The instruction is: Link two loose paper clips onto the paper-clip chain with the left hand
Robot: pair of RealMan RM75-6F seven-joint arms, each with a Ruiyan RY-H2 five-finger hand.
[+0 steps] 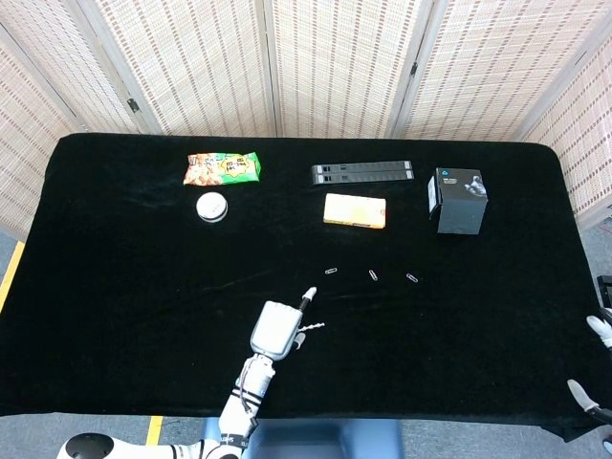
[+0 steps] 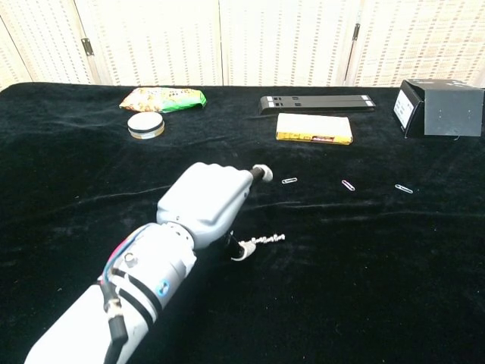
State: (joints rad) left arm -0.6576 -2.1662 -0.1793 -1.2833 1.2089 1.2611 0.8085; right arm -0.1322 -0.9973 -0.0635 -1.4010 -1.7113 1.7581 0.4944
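My left hand hovers low over the black table near the front edge. One finger points out toward the loose clips while the others stay curled. The short paper-clip chain lies on the table to the right of the thumb tip. Three loose paper clips lie in a row beyond it: the left clip, the middle clip and the right clip. Only spread fingertips of my right hand show at the right edge, holding nothing.
Along the back of the table lie a snack bag, a round tin, a long black bar, a yellow box and a black box. Screens stand behind the table.
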